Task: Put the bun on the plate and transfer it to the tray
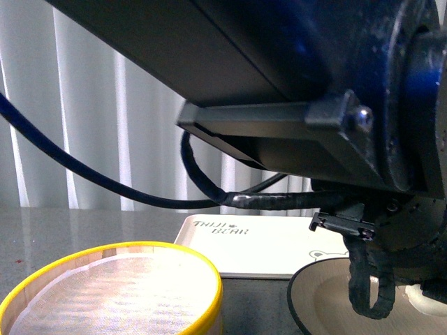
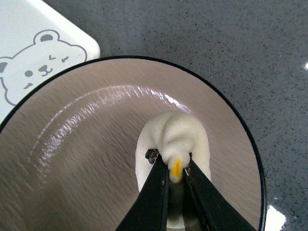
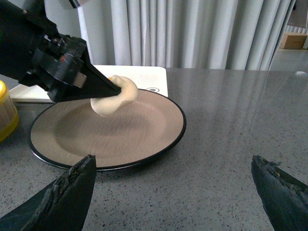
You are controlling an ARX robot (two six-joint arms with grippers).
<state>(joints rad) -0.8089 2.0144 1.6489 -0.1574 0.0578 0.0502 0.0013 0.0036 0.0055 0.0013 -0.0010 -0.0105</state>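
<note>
Left claw [image 2: 176, 167] pinches the soft, pleated bun [image 2: 180, 132], held above the glossy tan plate [image 2: 82, 144]; right claw [image 3: 172, 166] gapes wide.

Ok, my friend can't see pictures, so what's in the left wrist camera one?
The left arm's black fingers pinch the pleated top of a creamy-white bun over a tan-brown plate with a thin black rim. Beside the plate, a white tray corner with a bear face lies on the grey speckled table.

The bun [image 2: 173, 139] is held above the plate [image 2: 86, 144], which lies on the surface [image 3: 231, 144] before the tray [image 1: 265, 244], right of the steamer basket [image 1: 160, 247].
</note>
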